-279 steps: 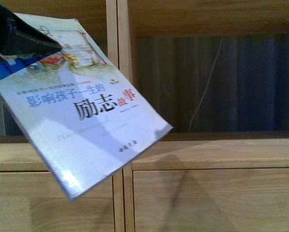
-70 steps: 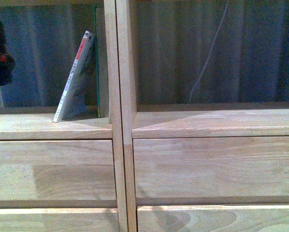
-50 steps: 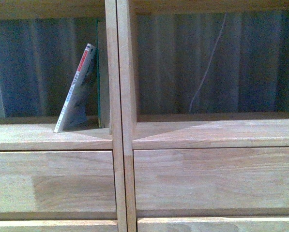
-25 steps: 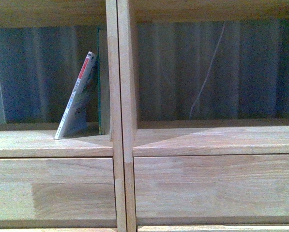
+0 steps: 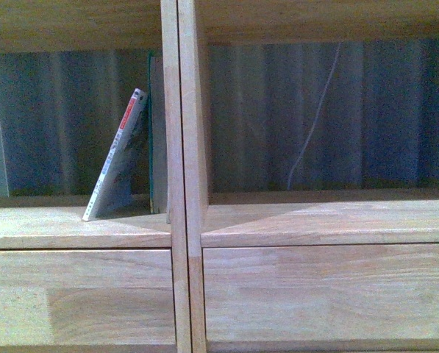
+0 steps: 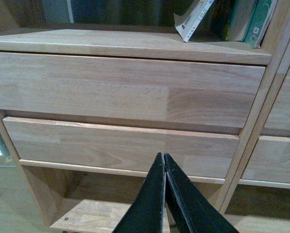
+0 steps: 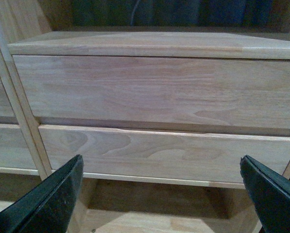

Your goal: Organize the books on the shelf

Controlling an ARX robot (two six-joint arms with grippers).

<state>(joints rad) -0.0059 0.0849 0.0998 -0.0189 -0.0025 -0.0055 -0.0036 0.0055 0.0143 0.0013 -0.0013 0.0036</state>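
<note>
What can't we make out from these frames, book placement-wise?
- White book, front view: leaning, spine out, so the cover is hidden; spine text is too small to read.
- Teal book, front view: just left of the shelf divider post; its contact with the white book is unclear.
- Left wrist view: the top edge cuts off both books.
- Right gripper: only the fingertips show.

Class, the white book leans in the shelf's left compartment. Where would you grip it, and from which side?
Grip the white book near its upper spine, coming from the open front. It tilts right with its top against the teal book, so both covers are probably reachable there.
</note>
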